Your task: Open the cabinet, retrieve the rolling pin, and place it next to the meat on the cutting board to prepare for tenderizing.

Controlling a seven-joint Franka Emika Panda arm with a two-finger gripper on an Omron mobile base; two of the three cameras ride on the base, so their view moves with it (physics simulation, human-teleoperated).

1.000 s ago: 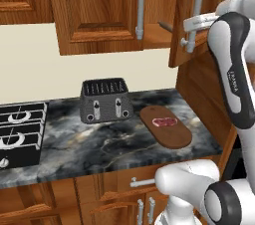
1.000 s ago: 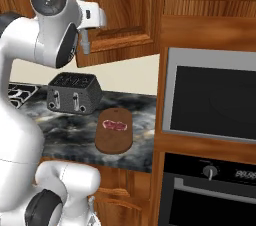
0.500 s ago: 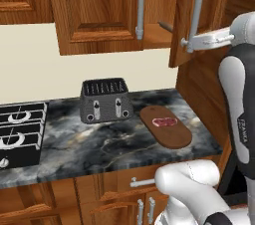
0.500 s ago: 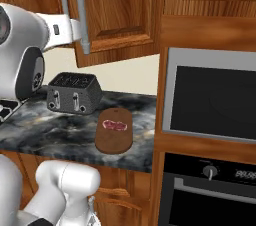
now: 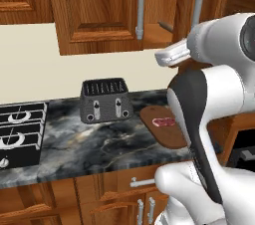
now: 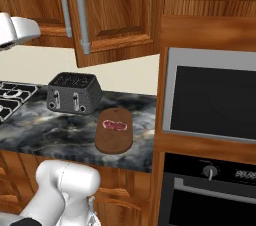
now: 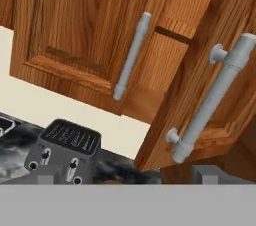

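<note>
Down at the bottom of my hand view my finger tips are cropped to two grey stubs, so I cannot tell whether my gripper is spread or closed; nothing shows between them. Nearest to me stands the right door (image 7: 200, 70) of the cabinet (image 5: 99, 15), swung partly out, its long grey bar handle (image 7: 212, 102) running slantwise across my view, just ahead and to the right. Beyond the door's edge is the gap into the cabinet, and in the left base view a slim brown rod (image 5: 166, 26) pokes out of that gap on the shelf; I judge it to be the rolling pin, lying roughly level with one end pointing outward toward me. So it sits ahead and a little left of the open door, past the handle, and the door looks too narrow yet for an easy reach; I would widen it first. The left door (image 7: 85, 25) stays shut. Farther down, on the dark marble counter (image 5: 99, 144), the black toaster (image 5: 105, 99) stands, and to its right the cutting board (image 6: 113, 131) carries the meat (image 6: 115, 125) toward its far end.
</note>
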